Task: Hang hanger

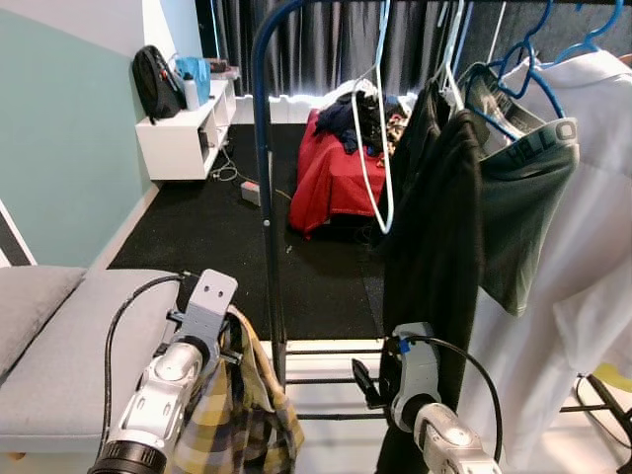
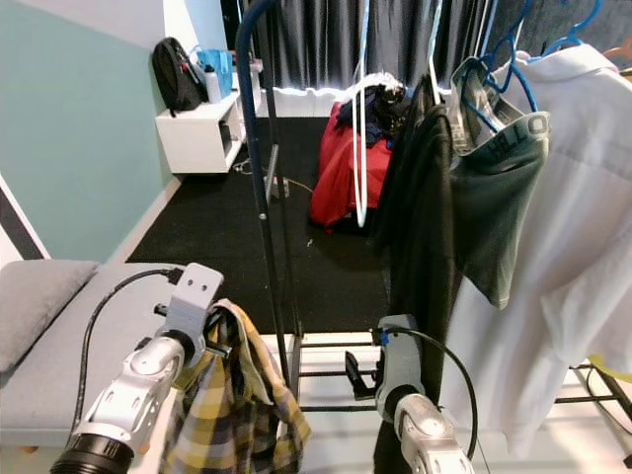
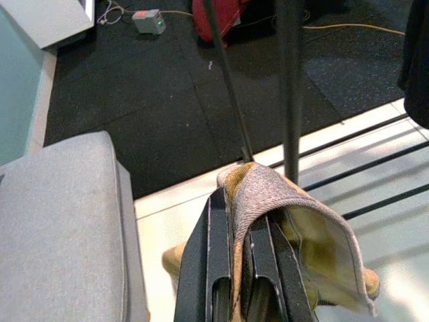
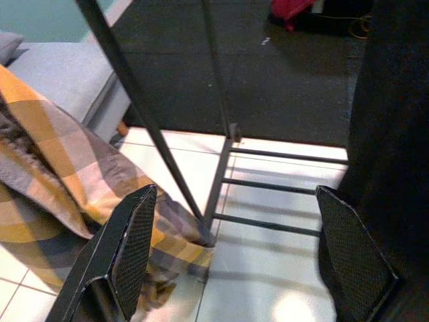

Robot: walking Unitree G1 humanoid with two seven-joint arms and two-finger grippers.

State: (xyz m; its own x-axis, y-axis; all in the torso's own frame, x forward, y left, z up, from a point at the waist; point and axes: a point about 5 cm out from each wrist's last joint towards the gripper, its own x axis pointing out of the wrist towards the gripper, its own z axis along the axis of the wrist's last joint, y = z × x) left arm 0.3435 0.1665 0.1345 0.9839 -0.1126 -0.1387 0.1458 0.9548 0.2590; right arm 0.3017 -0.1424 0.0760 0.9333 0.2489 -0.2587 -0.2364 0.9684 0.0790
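Left gripper (image 3: 234, 268): low down beside the grey couch. Its two black fingers are pressed tight on a fold of the yellow checked shirt (image 1: 237, 415).
Yellow checked shirt: it hangs down from the left gripper in a soft bunch. Its bottom end droops near the foot of the clothes rack (image 1: 265, 178). I cannot tell if a hanger is inside it.
Right gripper (image 4: 234, 261): low down by the bottom bars of the clothes rack. Its fingers are spread wide apart and hold nothing. The checked shirt is on one side of it and the dark cloth on the other.
Clothes rack: a dark blue pole goes up and bends over at the top. Thin bars run along the floor at its base, on the white tiles.
White hanger (image 1: 375, 148): it hangs with no clothes on it from the top of the rack, near the blue pole.
Black garment (image 1: 434, 257): it hangs long and straight on the rack, just beside the white hanger.
Dark green shorts (image 1: 518, 197): they hang on a blue hanger (image 1: 533, 59), next to the black garment.
White shirt (image 1: 592, 247): it hangs at the far right end of the rack.
Grey couch (image 1: 59, 365): it sits at the left, with a cushion on it.
Red pile (image 1: 331, 173): red cloth with dark clothes on top, on the black carpet behind the rack.
White shelf (image 1: 188, 133): against the wall at the back left, with a black backpack (image 1: 156, 81) on top.
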